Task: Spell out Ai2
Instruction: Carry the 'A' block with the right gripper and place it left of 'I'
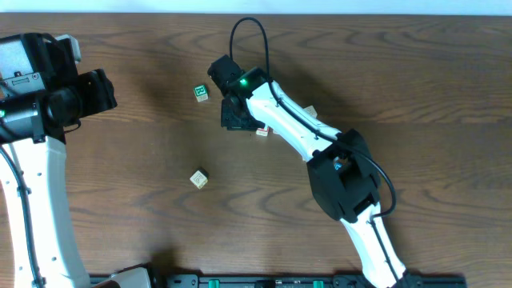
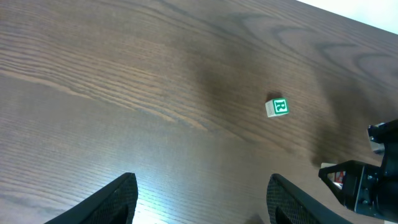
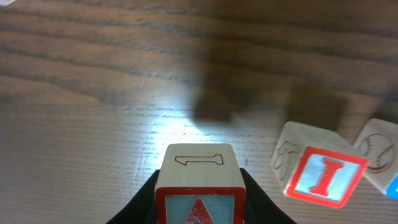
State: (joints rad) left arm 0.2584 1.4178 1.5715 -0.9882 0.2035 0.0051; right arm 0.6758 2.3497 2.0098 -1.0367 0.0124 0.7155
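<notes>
At the upper left of the overhead view, the left pincer (image 1: 106,90) hung over the bare table (image 1: 144,48). Its own camera showed its fingers (image 2: 118,198) spread wide apart with nothing between them.

Right of it, in the upper middle of the frame, sat a green-edged block (image 1: 201,94). From the left wrist its glyph looked to me like a 2, though it was too small to be sure. Below that, toward the centre left, a pale block (image 1: 198,178) lay alone, its face unreadable.

Just right of the green-edged block, the right pincer (image 1: 236,114) was down near the table. Its wrist view showed it clamped on a red-framed block (image 3: 199,167) whose front face carried the tip of a red A. I could not tell whether that block touched the wood or hung just above it. Further right in that view lay the I block (image 3: 320,175), tilted in the frame, close against a block with a baseball drawing (image 3: 380,152) at the right edge.

I judged that the first letter was being handled: the A was gripped but not yet set down in a row. The next move would call for placing it squarely with its letter readable and room on its right. After opening the pincer, the I could be brought up beside it, and then the 2.
</notes>
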